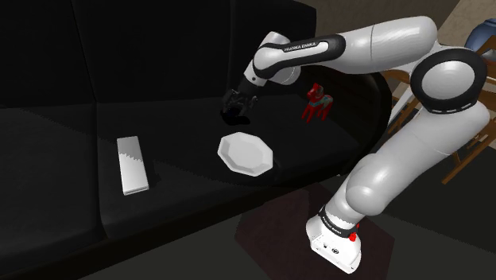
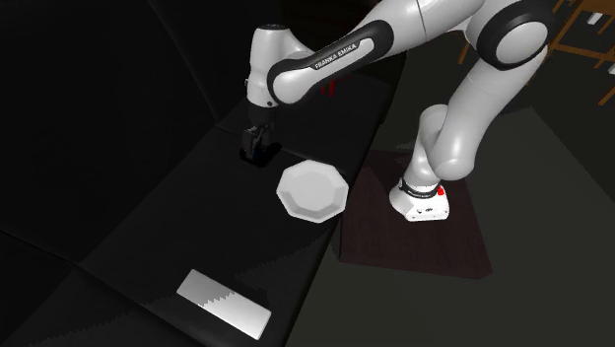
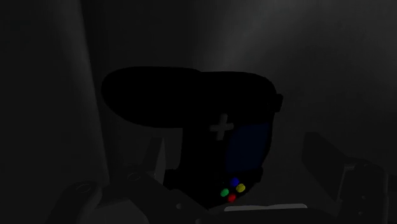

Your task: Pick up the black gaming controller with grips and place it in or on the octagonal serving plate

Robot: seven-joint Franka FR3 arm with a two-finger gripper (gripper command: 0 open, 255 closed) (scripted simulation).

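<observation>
A black gaming controller lies face up on a dark sofa seat; its pale cross pad and four small buttons, green, blue, yellow and red, show in the wrist view, a bluish panel between them; a white octagonal serving plate rests level on the same seat, near the controller but apart from it, closer to the cushion's front edge.

hand at black controller; white octagonal plate near.
</observation>
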